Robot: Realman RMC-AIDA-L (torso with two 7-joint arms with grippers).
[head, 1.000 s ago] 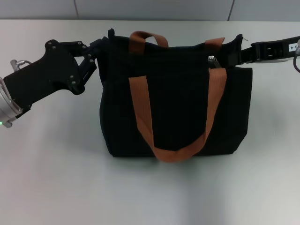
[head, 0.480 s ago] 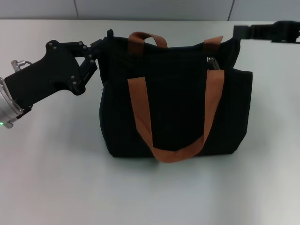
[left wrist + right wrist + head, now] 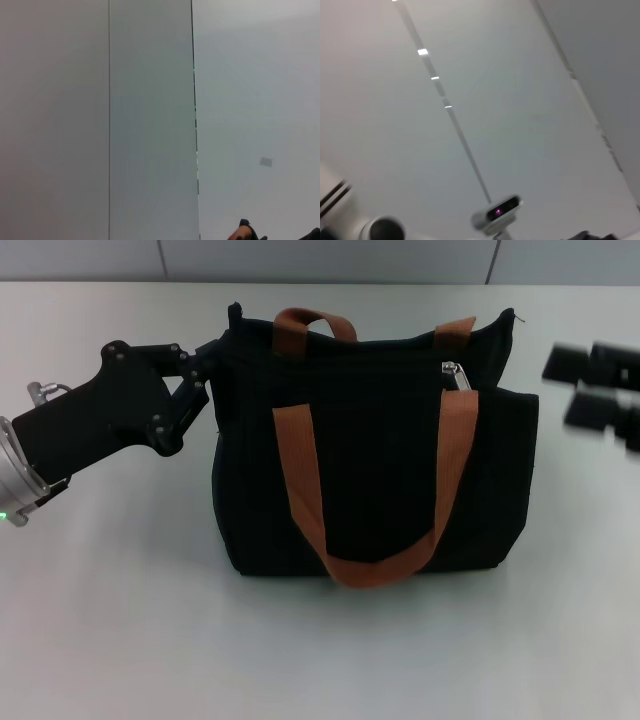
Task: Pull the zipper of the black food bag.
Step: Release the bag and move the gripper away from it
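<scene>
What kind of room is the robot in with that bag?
Probably a lab or test room. The black food bag sits alone on a plain pale table, bare panelled walls stand around it, and a small camera on a stand is watching.

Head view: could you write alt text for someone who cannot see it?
A black food bag with orange-brown handles stands on a pale table, its silver zipper near the upper edge. The left tool touches the bag's left top corner; the right tool is off to its right, blurred.
</scene>
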